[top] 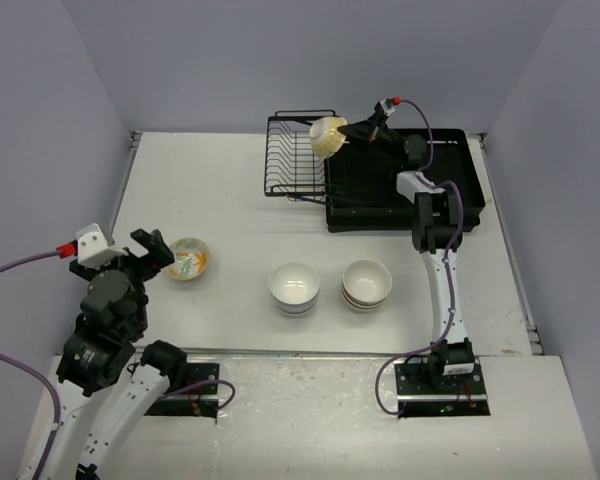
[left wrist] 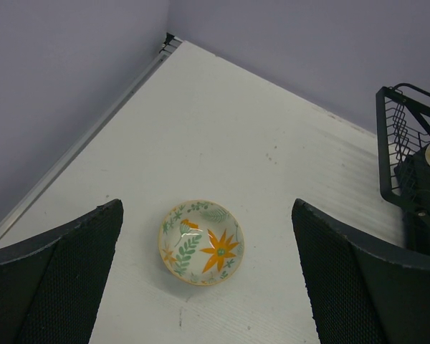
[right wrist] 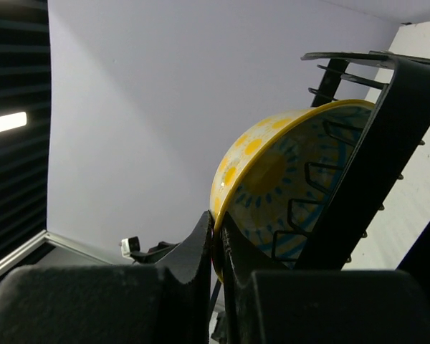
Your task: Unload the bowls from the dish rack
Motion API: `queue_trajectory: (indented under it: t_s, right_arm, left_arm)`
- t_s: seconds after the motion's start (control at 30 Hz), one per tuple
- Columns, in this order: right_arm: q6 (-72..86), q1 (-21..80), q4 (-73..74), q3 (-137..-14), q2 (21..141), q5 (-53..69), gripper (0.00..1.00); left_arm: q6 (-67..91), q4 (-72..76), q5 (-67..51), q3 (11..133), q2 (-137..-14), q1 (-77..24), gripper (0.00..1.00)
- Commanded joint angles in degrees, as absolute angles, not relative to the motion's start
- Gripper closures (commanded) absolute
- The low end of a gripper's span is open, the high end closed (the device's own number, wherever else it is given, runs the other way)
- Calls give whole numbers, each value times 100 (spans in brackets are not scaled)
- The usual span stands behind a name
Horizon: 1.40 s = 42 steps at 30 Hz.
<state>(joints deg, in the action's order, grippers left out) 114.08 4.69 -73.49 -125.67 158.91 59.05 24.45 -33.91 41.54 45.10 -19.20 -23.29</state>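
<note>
My right gripper (top: 346,130) is shut on the rim of a cream-yellow bowl (top: 328,136) and holds it on edge above the black wire dish rack (top: 292,158). In the right wrist view the bowl (right wrist: 272,179) shows yellow spots and blue marks, with the fingers (right wrist: 201,247) pinching its rim. The flower-pattern bowl (top: 189,258) sits on the table, and my left gripper (top: 150,252) is open just left of it. In the left wrist view that bowl (left wrist: 201,241) lies between the open fingers (left wrist: 64,265). A stack of white bowls (top: 294,286) and a tan-banded stack (top: 367,283) stand mid-table.
The flat black drainer tray (top: 460,190) joins the rack on its right, under my right arm. Grey walls close the table on the left, back and right. The rack corner (left wrist: 408,143) shows at the right edge of the left wrist view.
</note>
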Motion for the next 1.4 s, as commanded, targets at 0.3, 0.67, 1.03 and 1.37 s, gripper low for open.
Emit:
queue_trajectory:
  t_s: [0.3,0.67,1.03,1.37]
  right_arm:
    - [13236,694,-9149,-12260,14695,5019,100]
    - [13193,1028,-9018,-12604,14389,5316,100]
    - [9568,1748,-7158,-10338,11446,7353,100]
    - [398,3092,2646,-10340,9012,3602,100]
  left_arm:
    - [2426,-3182,4192,4447,-1793,-2347,0]
    - [2417,-3155,4166,4430,-1740,-2347,0]
    - [2373,-3042,2964,5693,-3004,-2347,0]
    - [2487,-3989,1479,9786,-5613,-2347,0]
